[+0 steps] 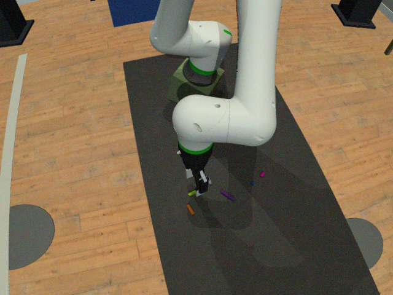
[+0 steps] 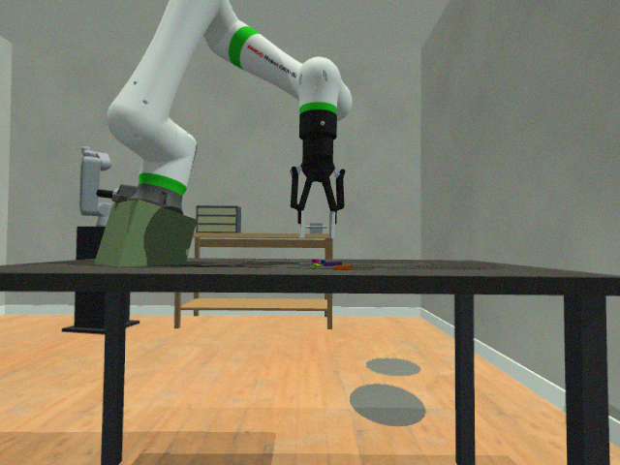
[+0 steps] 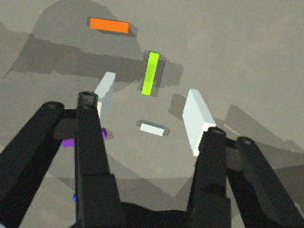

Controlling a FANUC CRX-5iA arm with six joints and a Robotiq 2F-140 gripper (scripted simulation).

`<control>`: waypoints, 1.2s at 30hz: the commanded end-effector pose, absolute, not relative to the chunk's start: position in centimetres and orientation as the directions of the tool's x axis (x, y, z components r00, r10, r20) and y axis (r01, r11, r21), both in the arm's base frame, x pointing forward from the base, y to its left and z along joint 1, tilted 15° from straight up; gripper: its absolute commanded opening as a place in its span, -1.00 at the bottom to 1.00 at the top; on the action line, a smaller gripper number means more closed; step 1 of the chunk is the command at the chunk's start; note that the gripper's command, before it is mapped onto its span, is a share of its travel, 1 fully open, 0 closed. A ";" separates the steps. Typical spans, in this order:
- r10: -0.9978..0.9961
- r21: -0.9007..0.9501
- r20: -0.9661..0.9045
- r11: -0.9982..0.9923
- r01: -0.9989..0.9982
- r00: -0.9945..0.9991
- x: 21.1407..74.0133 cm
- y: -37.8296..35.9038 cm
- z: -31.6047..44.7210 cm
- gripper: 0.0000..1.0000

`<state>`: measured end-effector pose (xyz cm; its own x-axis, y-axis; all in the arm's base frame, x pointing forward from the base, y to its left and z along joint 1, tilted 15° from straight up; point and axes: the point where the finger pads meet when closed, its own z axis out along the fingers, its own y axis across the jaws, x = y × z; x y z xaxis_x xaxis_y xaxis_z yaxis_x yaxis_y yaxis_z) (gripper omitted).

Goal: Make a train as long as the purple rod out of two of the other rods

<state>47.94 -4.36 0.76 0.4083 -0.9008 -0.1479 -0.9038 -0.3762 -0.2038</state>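
Note:
My gripper (image 1: 202,187) (image 2: 317,231) (image 3: 150,94) is half open and empty, hanging well above the dark table. In the wrist view a short grey rod (image 3: 152,128) lies flat on the table below, between the two finger pads. A lime rod (image 1: 191,192) (image 2: 317,266) (image 3: 150,73) lies just beyond it, and an orange rod (image 1: 190,209) (image 2: 343,267) (image 3: 109,26) farther off. The purple rod (image 1: 227,195) (image 2: 331,263) (image 3: 68,142) lies to the other side, mostly hidden behind a finger in the wrist view. A blue rod (image 1: 252,182) and a magenta rod (image 1: 262,174) (image 2: 315,261) lie apart from the rest.
The arm's green base block (image 1: 180,85) (image 2: 144,234) stands at the back of the dark table top (image 1: 152,126) (image 2: 450,275). A wooden shelf (image 2: 260,242) stands behind the table.

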 end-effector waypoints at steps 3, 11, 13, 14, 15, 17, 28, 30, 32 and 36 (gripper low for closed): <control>-0.901 -0.204 -0.148 -0.376 -0.904 0.408 48.0 -4.4 0.8 -0.71; -0.901 -0.204 -0.148 -0.376 -0.904 0.408 48.0 -4.4 0.8 -0.71; -0.901 -0.204 -0.148 -0.376 -0.904 0.408 48.0 -4.4 0.8 -0.71; -0.901 -0.204 -0.148 -0.376 -0.904 0.408 48.0 -4.4 0.8 -0.71; -0.901 -0.204 -0.148 -0.376 -0.904 0.408 48.0 -4.4 0.8 -0.71; -0.901 -0.204 -0.148 -0.376 -0.904 0.408 48.0 -4.4 0.8 -0.71; -0.901 -0.204 -0.148 -0.376 -0.904 0.408 48.0 -4.4 0.8 -0.71; -0.901 -0.204 -0.148 -0.376 -0.904 0.408 48.0 -4.4 0.7 -0.71; -0.901 -0.204 -0.148 -0.376 -0.904 0.408 48.0 -4.3 0.7 -0.71; -0.901 -0.204 -0.148 -0.376 -0.904 0.408 48.0 -4.3 0.5 -0.71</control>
<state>47.96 -4.32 0.57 0.4084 -0.9007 -0.1479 -0.9038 -0.3763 -0.2039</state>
